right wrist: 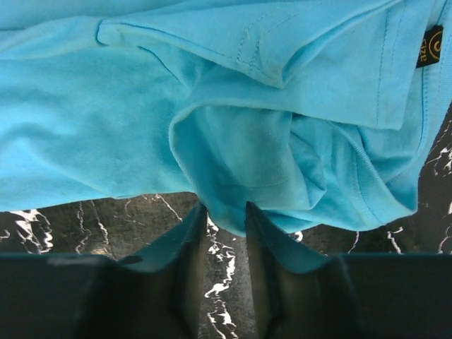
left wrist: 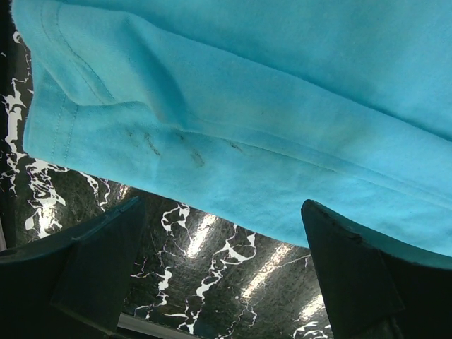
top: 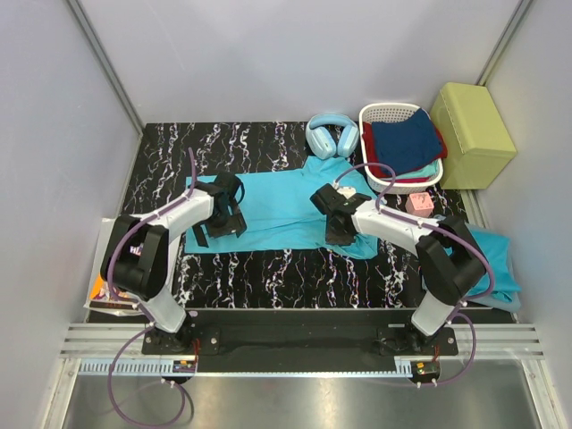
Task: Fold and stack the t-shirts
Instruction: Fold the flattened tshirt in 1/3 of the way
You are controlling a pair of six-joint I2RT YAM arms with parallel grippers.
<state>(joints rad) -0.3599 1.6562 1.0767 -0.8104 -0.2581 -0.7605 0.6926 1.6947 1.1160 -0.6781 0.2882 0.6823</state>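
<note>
A turquoise t-shirt (top: 277, 210) lies spread on the black marble table (top: 268, 277). My left gripper (top: 223, 214) sits over the shirt's left end. In the left wrist view (left wrist: 222, 212) its jaws are wide open, with the shirt's hem (left wrist: 233, 141) just beyond the fingertips and bare table between them. My right gripper (top: 332, 219) is at the shirt's right part. In the right wrist view (right wrist: 224, 212) its fingers are nearly together, pinching a bunched fold of the shirt (right wrist: 240, 162) at the tips.
Light blue headphones (top: 332, 136) lie behind the shirt. A white basket (top: 389, 107) at back right holds a folded dark blue shirt (top: 407, 141). A yellow-green box (top: 472, 134), a small pink object (top: 419, 204) and another turquoise garment (top: 496, 259) are at right.
</note>
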